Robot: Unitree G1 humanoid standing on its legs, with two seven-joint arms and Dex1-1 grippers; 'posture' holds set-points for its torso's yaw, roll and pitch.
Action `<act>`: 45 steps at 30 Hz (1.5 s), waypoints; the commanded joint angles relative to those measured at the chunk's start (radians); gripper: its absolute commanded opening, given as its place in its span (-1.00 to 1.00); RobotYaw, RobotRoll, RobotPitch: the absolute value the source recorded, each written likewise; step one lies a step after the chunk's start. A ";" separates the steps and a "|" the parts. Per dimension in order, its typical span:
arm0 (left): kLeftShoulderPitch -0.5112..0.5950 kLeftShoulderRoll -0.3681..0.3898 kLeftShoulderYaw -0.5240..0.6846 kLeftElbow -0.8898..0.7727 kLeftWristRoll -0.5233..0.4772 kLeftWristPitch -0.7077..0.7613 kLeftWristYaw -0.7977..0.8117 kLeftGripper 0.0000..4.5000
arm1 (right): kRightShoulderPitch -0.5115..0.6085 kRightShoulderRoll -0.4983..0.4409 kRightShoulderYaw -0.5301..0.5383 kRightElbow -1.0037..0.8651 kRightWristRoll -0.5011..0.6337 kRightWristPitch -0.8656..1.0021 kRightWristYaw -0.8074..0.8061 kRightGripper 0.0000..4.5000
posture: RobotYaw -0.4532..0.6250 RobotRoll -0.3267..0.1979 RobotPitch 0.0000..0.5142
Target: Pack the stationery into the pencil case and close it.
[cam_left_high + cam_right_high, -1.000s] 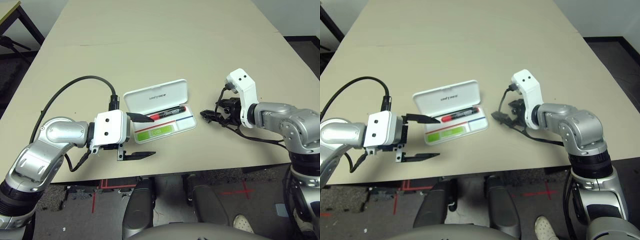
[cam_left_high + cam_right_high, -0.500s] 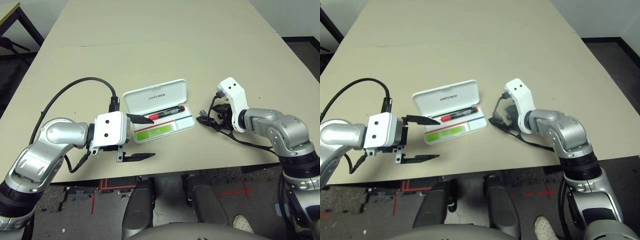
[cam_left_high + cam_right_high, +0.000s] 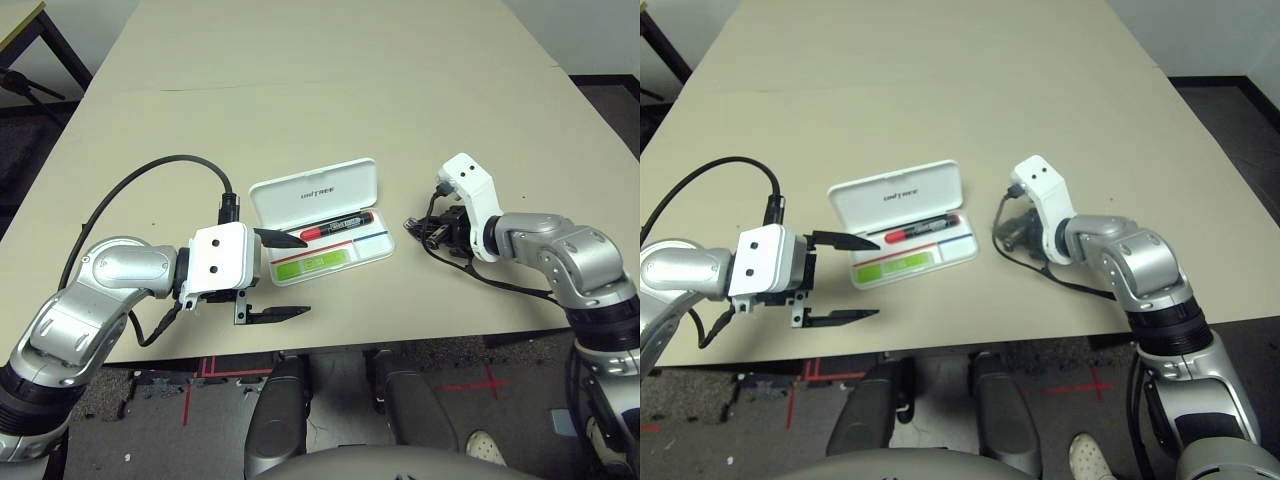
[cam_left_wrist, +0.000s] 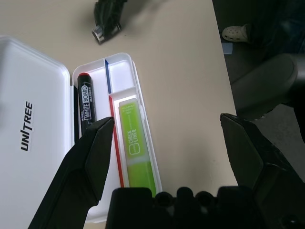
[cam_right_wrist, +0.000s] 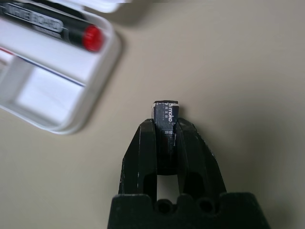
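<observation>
The right gripper point(image 5: 165, 126) pinches a small dark block point(image 5: 165, 114) between its two black fingers point(image 5: 143, 152); the block's end sticks out past the fingertips and carries tiny white lettering too small to read surely. This gripper hangs low over the bare table point(image 3: 330, 90), just beside the right end of the pencil case point(image 3: 322, 220) but not touching it.

The case lies open on the table between the two arms, its lid flat behind the tray. The lid bears the dark word "UNITREE" point(image 4: 27, 126). In the tray, a black marker point(image 4: 86, 106) with a red cap lies in the slot next to the lid, its barrel printed "WHITE BOARD MARKER". Beside it, past a red-and-blue stripe, lies a lime-green highlighter point(image 4: 135, 149) marked "CHECK LINER". The small compartment at the tray's right end holds nothing.

The left gripper point(image 3: 283, 274) has its fingers spread wide and holds nothing. It sits at the left end of the case, one fingertip point(image 3: 283, 237) reaching over the tray's edge near the marker, the other point(image 3: 282, 312) over the table in front of the case.
</observation>
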 commanded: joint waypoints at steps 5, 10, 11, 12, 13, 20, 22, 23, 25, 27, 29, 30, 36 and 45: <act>0.002 0.015 0.004 0.000 0.004 -0.014 -0.012 1.00 | -0.102 -0.128 0.100 0.079 -0.039 -0.223 0.307 -0.87 | -0.10 0.25 -0.27; -0.001 0.013 0.000 0.001 0.006 -0.016 -0.010 1.00 | -0.175 -0.154 0.165 0.168 -0.085 -0.466 0.551 -0.87 | -0.10 0.25 -0.28; -0.001 0.012 -0.002 0.001 0.008 -0.016 -0.009 1.00 | -0.197 -0.142 0.175 0.195 -0.099 -0.517 0.585 -0.87 | -0.09 0.25 -0.28; -0.002 0.012 -0.004 0.000 0.010 -0.016 -0.008 1.00 | -0.218 -0.129 0.184 0.222 -0.113 -0.558 0.608 -0.87 | -0.08 0.25 -0.28; -0.004 0.012 -0.006 0.001 0.011 -0.015 -0.007 1.00 | -0.235 -0.115 0.192 0.247 -0.132 -0.596 0.621 -0.87 | -0.08 0.25 -0.28; -0.001 0.010 -0.006 -0.018 0.011 0.005 0.012 1.00 | -0.293 0.009 0.252 0.377 -0.246 -0.813 0.675 -0.87 | -0.03 0.25 -0.28; 0.006 0.012 -0.003 -0.023 0.011 0.007 0.015 1.00 | -0.299 0.036 0.264 0.401 -0.272 -0.857 0.680 -0.87 | -0.02 0.25 -0.28; 0.010 0.014 -0.001 -0.025 0.011 0.007 0.017 1.00 | -0.299 0.050 0.270 0.408 -0.284 -0.875 0.684 -0.87 | -0.02 0.25 -0.28; 0.016 0.016 0.001 -0.028 0.011 0.006 0.019 1.00 | -0.297 0.076 0.278 0.415 -0.297 -0.899 0.689 -0.87 | -0.02 0.25 -0.28; 0.018 0.017 0.001 -0.030 0.013 0.006 0.021 1.00 | -0.297 0.099 0.284 0.424 -0.312 -0.918 0.690 -0.87 | -0.02 0.25 -0.28; 0.018 0.016 0.000 -0.031 0.014 0.007 0.023 1.00 | -0.302 0.122 0.285 0.445 -0.330 -0.939 0.681 -0.87 | -0.02 0.25 -0.29; 0.017 0.016 -0.001 -0.032 0.014 0.008 0.024 1.00 | -0.305 0.133 0.283 0.458 -0.339 -0.948 0.675 -0.87 | -0.01 0.25 -0.29; 0.026 0.018 0.003 -0.037 0.013 0.003 0.030 1.00 | -0.295 0.160 0.280 0.475 -0.366 -0.971 0.686 -0.87 | 0.00 0.25 -0.30; 0.034 0.021 0.003 -0.028 0.016 -0.010 0.031 1.00 | -0.258 0.159 0.278 0.440 -0.367 -0.963 0.708 -0.87 | -0.01 0.25 -0.29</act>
